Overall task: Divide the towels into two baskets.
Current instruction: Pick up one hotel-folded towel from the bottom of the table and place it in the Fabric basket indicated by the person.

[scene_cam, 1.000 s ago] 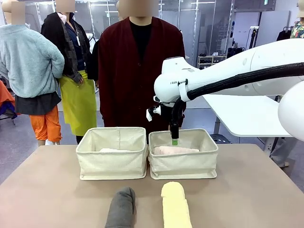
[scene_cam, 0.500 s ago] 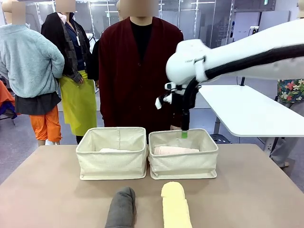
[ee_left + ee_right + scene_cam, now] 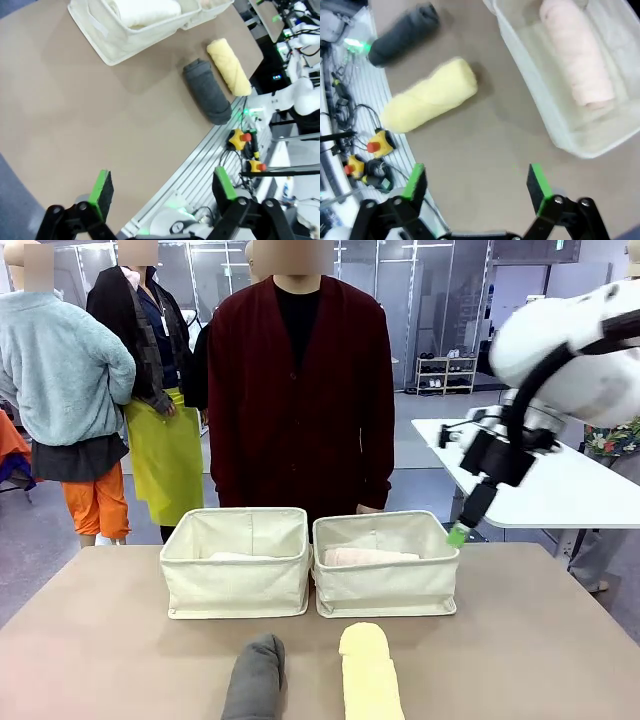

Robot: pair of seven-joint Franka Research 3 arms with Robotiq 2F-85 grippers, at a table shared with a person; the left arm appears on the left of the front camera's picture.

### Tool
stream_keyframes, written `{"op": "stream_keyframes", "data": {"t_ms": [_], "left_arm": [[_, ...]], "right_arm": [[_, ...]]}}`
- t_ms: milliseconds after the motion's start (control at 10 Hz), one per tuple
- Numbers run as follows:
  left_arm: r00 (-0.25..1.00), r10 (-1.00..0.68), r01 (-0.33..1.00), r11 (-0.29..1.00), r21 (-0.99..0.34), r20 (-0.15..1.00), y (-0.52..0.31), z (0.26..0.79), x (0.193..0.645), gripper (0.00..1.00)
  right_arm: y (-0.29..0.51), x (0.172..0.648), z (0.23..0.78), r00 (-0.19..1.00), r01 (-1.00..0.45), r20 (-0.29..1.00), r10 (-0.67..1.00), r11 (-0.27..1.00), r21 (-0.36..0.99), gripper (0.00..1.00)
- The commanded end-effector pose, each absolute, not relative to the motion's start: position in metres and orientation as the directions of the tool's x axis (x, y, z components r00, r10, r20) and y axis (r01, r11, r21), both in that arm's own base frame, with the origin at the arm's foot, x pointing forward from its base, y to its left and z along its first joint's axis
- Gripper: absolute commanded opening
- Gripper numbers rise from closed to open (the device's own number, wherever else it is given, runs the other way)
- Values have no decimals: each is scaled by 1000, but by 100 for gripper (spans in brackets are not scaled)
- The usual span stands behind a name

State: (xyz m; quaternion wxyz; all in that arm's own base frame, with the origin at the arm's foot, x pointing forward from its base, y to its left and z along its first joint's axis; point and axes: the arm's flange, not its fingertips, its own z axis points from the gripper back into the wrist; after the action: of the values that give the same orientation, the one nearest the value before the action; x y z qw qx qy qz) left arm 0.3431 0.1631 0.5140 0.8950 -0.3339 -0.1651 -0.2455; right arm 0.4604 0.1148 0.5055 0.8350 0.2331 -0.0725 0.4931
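Two cream baskets stand side by side at the table's far side. In the left basket (image 3: 235, 590) (image 3: 107, 37) lies a white towel (image 3: 238, 556) (image 3: 145, 10). The right basket (image 3: 385, 590) (image 3: 535, 95) holds a pink towel (image 3: 370, 556) (image 3: 577, 55). A dark grey towel (image 3: 255, 680) (image 3: 207, 92) (image 3: 402, 35) and a pale yellow towel (image 3: 368, 675) (image 3: 229, 67) (image 3: 427, 102) lie on the table near the front edge. My right gripper (image 3: 457, 535) (image 3: 475, 181) hangs open and empty, up beside the right basket's right rim. High over the table's left part, my left gripper (image 3: 162, 185) is open and empty.
A person in a dark red cardigan (image 3: 300, 390) stands right behind the baskets. Other people stand at the back left. A white table (image 3: 530, 480) is at the right behind my right arm. Bare brown tabletop (image 3: 120, 660) lies left of the grey towel.
My right arm has risen from inside the right basket and swung to the right, past its rim. The pink towel stays in the basket. The other towels have not moved.
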Motion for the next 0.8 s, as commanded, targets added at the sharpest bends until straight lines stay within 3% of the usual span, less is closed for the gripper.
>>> {"op": "stream_keyframes", "data": {"t_ms": [0,400,700], "left_arm": [[825,-327,547,664,-509,460,163,514,340,100],[825,-327,547,664,-509,460,163,514,340,100],[825,-327,547,664,-509,460,163,514,340,100]], "right_arm": [[82,432,497,545,-831,496,676,359,424,100],[-22,365,476,721,-685,575,388,272,676,100],[-108,299,440,843,-529,538,26,223,819,100]]}}
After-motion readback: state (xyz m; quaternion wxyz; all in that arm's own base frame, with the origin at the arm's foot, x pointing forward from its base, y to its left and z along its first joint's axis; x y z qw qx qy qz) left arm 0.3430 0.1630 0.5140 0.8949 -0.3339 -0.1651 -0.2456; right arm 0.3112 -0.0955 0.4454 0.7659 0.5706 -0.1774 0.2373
